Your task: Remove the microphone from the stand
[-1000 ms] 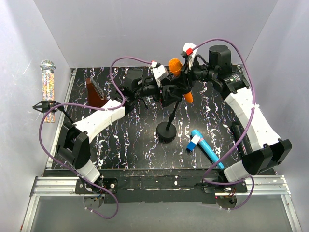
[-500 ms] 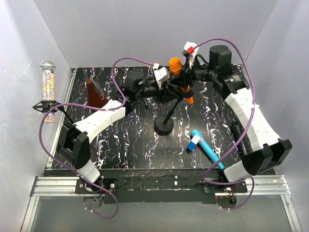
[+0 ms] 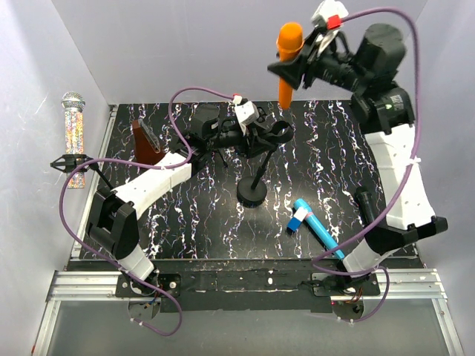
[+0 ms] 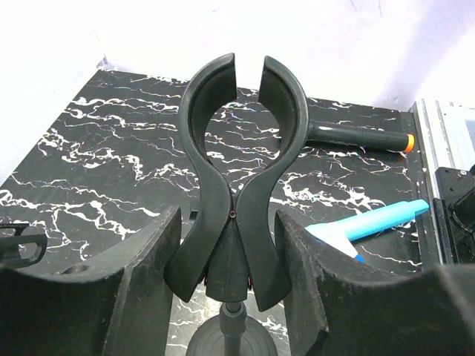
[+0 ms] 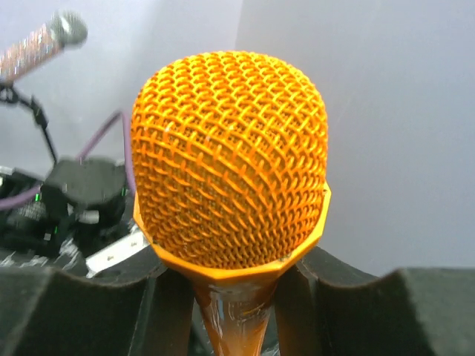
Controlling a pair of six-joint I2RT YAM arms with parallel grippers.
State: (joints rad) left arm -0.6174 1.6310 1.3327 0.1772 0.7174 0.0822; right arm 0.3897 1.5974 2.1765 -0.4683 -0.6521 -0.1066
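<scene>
The orange microphone [image 3: 288, 55] [image 5: 230, 148] hangs high above the table's back edge, free of the stand. My right gripper [image 3: 300, 65] [image 5: 241, 297] is shut on its handle just under the mesh head. The black stand [image 3: 252, 194] is upright on the marbled table, and its clip [image 4: 241, 133] is empty, the two curved arms nearly meeting at the top. My left gripper [image 3: 261, 137] [image 4: 231, 274] is closed on the clip's lower handles, one finger [image 4: 148, 282] against each side.
A blue tool [image 3: 313, 224] [image 4: 371, 222] lies right of the stand's base. A black microphone with an orange tip [image 4: 356, 137] lies near the table's right edge. A brown block [image 3: 146, 142] stands at the back left. A glittery microphone [image 3: 73, 133] is held in another stand's clip near the left wall.
My right arm pulled the orange microphone out of the clip and raised it well above the table. My left gripper closed on the clip's handles, then eased a little.
</scene>
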